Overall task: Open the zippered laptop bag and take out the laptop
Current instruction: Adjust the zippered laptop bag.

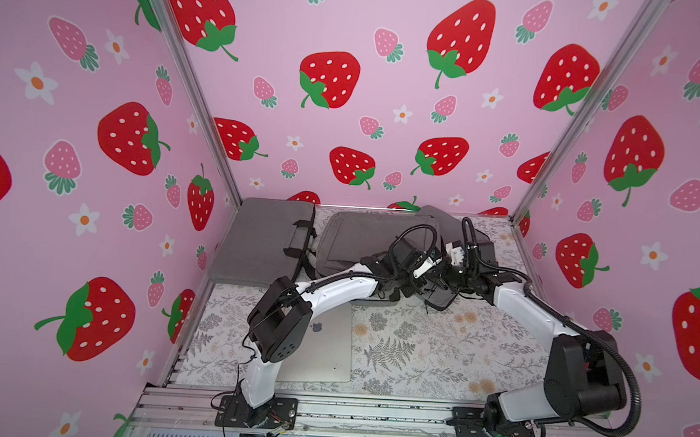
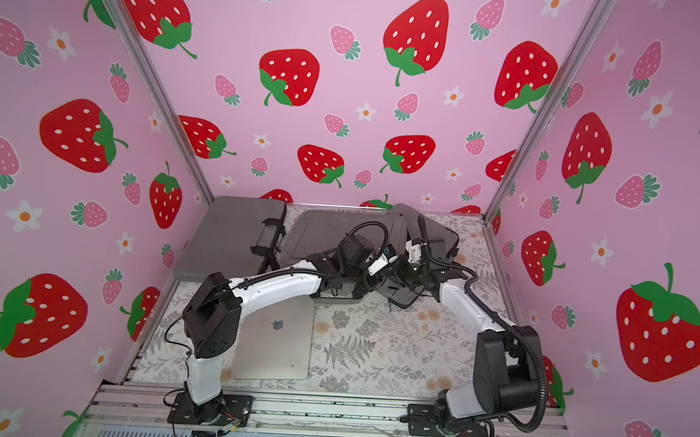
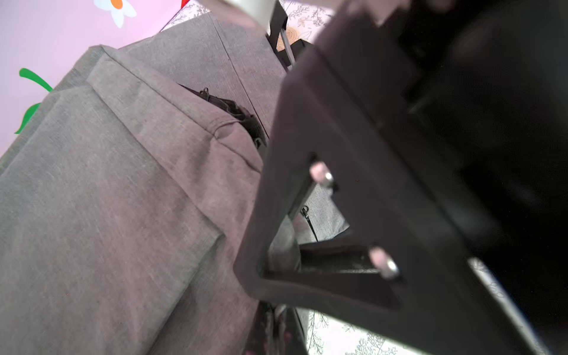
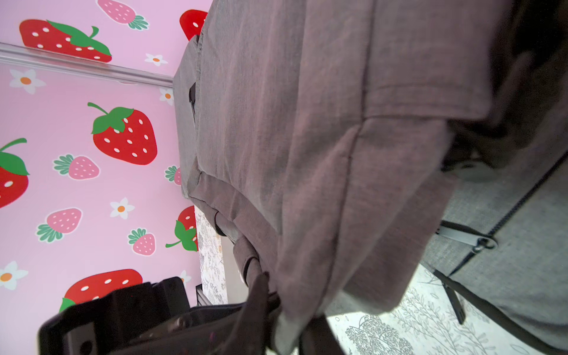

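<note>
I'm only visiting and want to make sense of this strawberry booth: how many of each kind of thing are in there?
Grey laptop bags: 3
Silver laptop: 1
Robot arms: 2
Total: 6

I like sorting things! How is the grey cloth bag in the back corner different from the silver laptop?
The grey cloth bag is fabric with black handles; the silver laptop is metal with a logo. The bag lies at the back; the laptop lies nearer the front, partly under the left arm. Both lie flat.
</note>
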Action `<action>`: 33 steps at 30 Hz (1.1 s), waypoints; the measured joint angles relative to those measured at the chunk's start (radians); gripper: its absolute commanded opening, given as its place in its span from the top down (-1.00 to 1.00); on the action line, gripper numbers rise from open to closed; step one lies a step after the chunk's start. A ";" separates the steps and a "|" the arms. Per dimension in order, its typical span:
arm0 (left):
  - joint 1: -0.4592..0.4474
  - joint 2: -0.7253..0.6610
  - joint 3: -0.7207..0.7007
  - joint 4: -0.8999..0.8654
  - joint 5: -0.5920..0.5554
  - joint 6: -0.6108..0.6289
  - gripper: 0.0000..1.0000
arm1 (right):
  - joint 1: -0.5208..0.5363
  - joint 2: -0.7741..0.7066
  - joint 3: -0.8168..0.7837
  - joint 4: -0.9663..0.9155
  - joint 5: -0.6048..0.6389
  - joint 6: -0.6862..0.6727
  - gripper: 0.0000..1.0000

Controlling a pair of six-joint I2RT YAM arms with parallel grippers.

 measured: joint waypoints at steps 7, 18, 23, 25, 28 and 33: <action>0.029 0.000 0.003 -0.027 0.066 -0.030 1.00 | -0.036 -0.058 -0.024 -0.022 0.039 -0.104 -0.21; 0.103 0.000 0.012 -0.060 0.253 -0.137 1.00 | -0.103 -0.285 -0.249 0.107 0.176 -0.393 -0.05; 0.126 -0.003 0.019 -0.069 0.314 -0.179 1.00 | -0.103 -0.232 -0.321 0.230 0.167 -0.447 0.22; 0.132 -0.004 0.021 -0.073 0.330 -0.188 1.00 | -0.103 -0.198 -0.322 0.278 0.156 -0.461 0.32; 0.141 -0.006 0.024 -0.082 0.352 -0.203 1.00 | -0.103 -0.136 -0.318 0.354 0.124 -0.468 0.43; 0.153 -0.006 0.038 -0.107 0.385 -0.217 1.00 | -0.103 -0.023 -0.277 0.423 0.076 -0.472 0.49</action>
